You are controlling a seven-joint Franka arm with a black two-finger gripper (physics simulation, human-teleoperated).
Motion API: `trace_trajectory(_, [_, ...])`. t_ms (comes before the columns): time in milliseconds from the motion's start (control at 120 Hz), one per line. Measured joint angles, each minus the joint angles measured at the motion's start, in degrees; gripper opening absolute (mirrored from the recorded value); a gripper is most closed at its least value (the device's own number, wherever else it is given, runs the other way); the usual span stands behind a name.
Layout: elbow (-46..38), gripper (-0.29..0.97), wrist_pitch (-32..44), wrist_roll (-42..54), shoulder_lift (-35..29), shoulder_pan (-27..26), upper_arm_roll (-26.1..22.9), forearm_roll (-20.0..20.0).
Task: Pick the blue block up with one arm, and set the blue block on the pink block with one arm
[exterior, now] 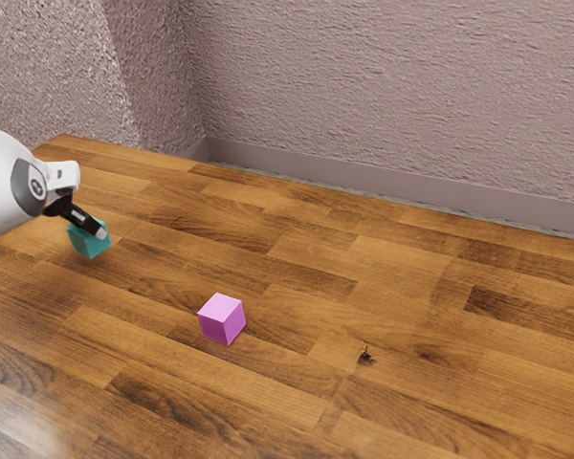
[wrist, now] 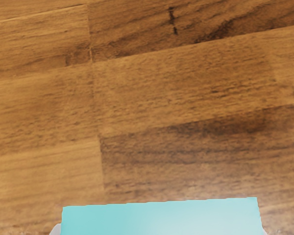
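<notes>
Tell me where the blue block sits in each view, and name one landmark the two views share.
Exterior view: the blue block is at the far left, just below the gripper, up and left of the pink block.
Wrist view: the blue block is the turquoise slab right under the hand.
Shared landmark: the wooden plank surface beneath the block.

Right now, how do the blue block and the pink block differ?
The blue block is teal-blue; the pink block is pink. The blue block is clamped in the gripper at the exterior view's left; the pink block lies free on the wooden surface, farther right. Both are plain cubes, similar in size.
</notes>
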Motion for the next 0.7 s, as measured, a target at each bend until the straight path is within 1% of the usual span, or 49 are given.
trace_trajectory(117, [-12.11,0.23,-0.51,-4.35,-11.15,-4.58,-0.1,0.17])
trace_trajectory(175, [-17.52,0.23,-0.18,-7.02,-16.67,-5.28,-2.06,0.18])
trace_trajectory(225, [-20.16,0.24,0.18,-9.43,-19.7,-5.85,-3.81,0.15])
trace_trajectory(267, [-21.25,0.24,0.47,-11.48,-21.07,-7.06,-4.26,-0.14])
trace_trajectory(308, [-21.76,0.24,0.91,-13.45,-21.69,-10.99,-2.09,-1.1])
trace_trajectory(350, [-21.99,0.24,1.31,-15.28,-21.97,-17.94,3.29,-2.36])
trace_trajectory(375, [-22.07,0.24,1.57,-16.32,-22.06,-21.15,5.61,-3.23])
trace_trajectory(508, [-22.3,0.23,3.63,-21.18,-22.15,-34.54,14.6,-8.02])
trace_trajectory(592, [-26.2,0.25,5.23,-23.67,-24.75,-37.76,15.57,-9.77])
trace_trajectory(642, [-28.61,0.26,5.99,-24.97,-26.63,-37.51,13.97,-10.46])
trace_trajectory(700, [-29.79,0.26,6.82,-26.32,-27.35,-37.23,12.28,-10.92])
